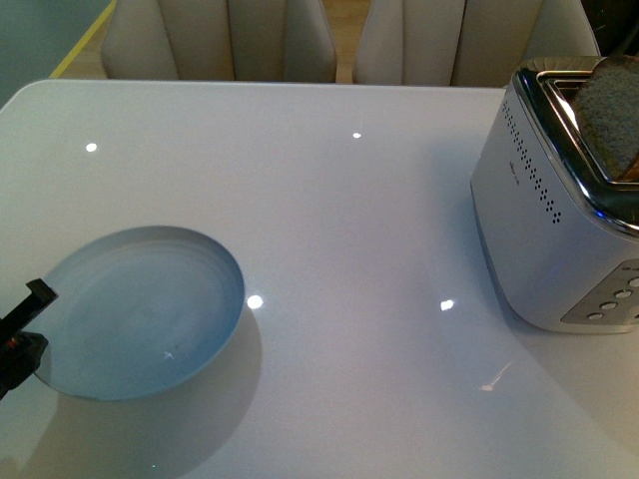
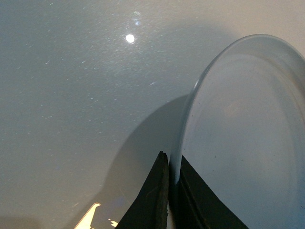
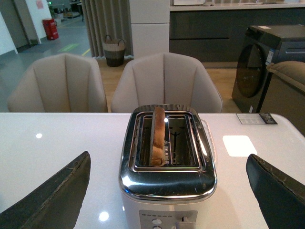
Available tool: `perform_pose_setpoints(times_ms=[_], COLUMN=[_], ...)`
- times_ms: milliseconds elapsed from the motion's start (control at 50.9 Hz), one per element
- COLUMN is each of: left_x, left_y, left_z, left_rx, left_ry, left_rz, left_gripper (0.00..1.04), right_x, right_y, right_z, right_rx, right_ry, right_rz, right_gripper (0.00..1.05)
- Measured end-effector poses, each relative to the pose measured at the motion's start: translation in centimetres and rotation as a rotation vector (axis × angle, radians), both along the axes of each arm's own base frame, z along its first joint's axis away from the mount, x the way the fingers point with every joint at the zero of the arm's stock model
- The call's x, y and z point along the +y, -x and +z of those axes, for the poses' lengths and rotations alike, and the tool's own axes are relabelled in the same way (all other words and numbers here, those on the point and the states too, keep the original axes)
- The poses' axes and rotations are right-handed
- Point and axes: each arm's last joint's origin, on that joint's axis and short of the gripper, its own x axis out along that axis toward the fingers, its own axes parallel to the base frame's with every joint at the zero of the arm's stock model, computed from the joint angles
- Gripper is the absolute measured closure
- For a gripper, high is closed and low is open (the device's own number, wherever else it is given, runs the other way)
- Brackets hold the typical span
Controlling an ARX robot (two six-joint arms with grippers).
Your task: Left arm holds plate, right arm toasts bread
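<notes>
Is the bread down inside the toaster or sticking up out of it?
Sticking up. The bread stands upright in one slot of the toaster, its top edge above the chrome rim; the other slot is empty.

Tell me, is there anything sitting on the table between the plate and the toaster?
No. In the front view the table between the plate and the toaster is bare, showing only light reflections.

Pale blue plate [image 1: 150, 309] tilted; bread [image 3: 157, 135] upright.
</notes>
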Motion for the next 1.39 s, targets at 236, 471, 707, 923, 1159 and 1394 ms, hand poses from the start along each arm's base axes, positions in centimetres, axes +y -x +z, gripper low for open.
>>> perform_pose_setpoints(times_ms=[236, 471, 707, 923, 1159, 1394], left_x=[0.9, 1.1, 1.0, 1.0, 0.9, 0.5], left_y=[0.5, 1.2, 1.6, 2.2, 2.4, 2.7], left_z=[-3.0, -4.5, -5.0, -4.9, -2.2, 2.0], left_rx=[0.036, 0.011, -0.006, -0.002, -0.052, -0.149], left_ry=[0.015, 0.022, 0.041, 0.044, 0.028, -0.012], left_rz=[0.04, 0.093, 0.117, 0.137, 0.167, 0.205], left_gripper=[1.02, 1.02, 1.02, 0.74, 0.29, 0.08], right_x=[0.0, 0.0, 0.0, 0.0, 0.0, 0.0], right_y=[0.0, 0.0, 0.0, 0.0, 0.0, 0.0], right_z=[0.0, 0.0, 0.0, 0.0, 0.0, 0.0], right_rx=[0.0, 0.0, 0.0, 0.0, 0.0, 0.0], right_ry=[0.0, 0.0, 0.0, 0.0, 0.0, 0.0], right_rz=[0.0, 0.0, 0.0, 0.0, 0.0, 0.0], right_gripper=[0.09, 0.09, 0.09, 0.09, 0.09, 0.09])
